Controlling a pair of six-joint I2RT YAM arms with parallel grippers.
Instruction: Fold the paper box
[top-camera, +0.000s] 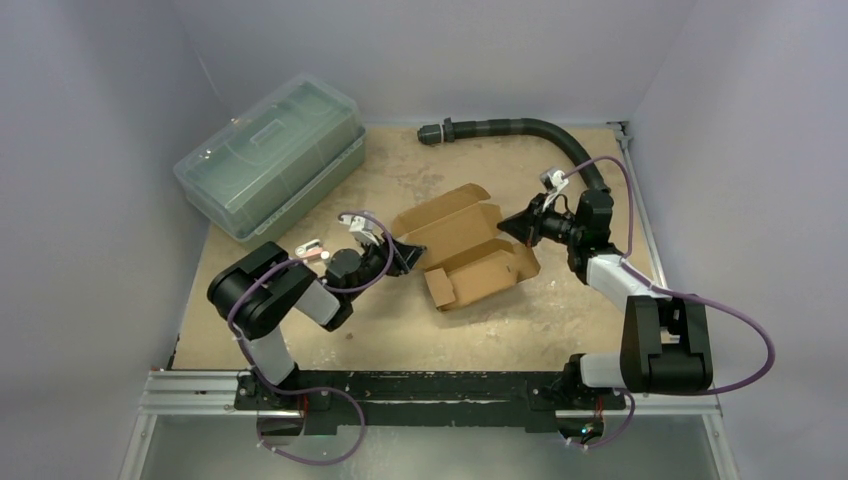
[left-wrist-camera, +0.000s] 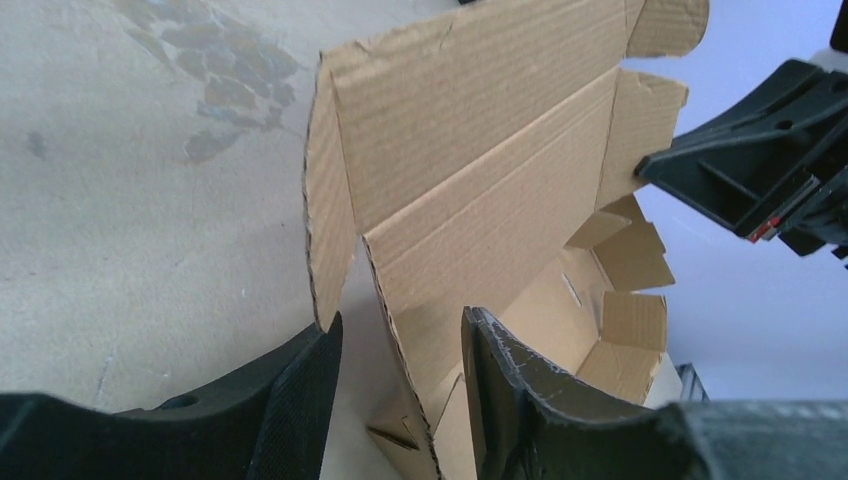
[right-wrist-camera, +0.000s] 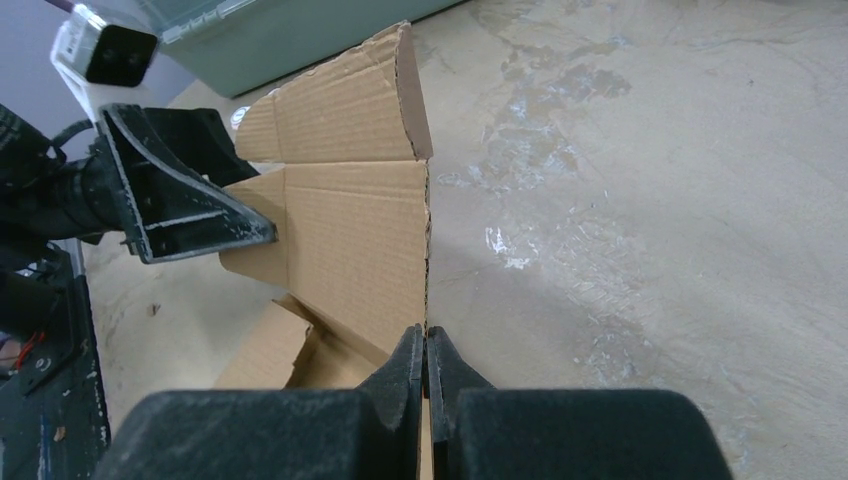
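Left hand (left-wrist-camera: 402, 320) is sitting about half open, one finger on either side of the raised lid's edge at its end of the paper box (top-camera: 468, 250). From its wrist view there's a visible gap between the outer finger and the cardboard, so it's straddling that edge, not clamping it.

The box itself lies on the bench (top-camera: 400, 335) roughly in the middle, between the two arms. It's only partly formed: base down, long walls up, big lid panel leaning out toward the back, end flaps and tabs loose.

Right hand (right-wrist-camera: 426, 336) is at the opposite end, closed tight. The side edge of the raised lid runs straight into the seam between its tips, so it looks pinched on that cardboard.

Further back there's a clear greenish plastic bin (top-camera: 270, 160) at the far left and a black ribbed hose (top-camera: 520, 128) along the back edge, both well apart from the box.

My read: we're mid-fold, squaring up the lid. The next move probably wants the left hand to close on its edge and tip it inward while the right lets go of its end, then closes again, so the tabs can tuck. Corrugated stuff likes to spring back, so go easy.
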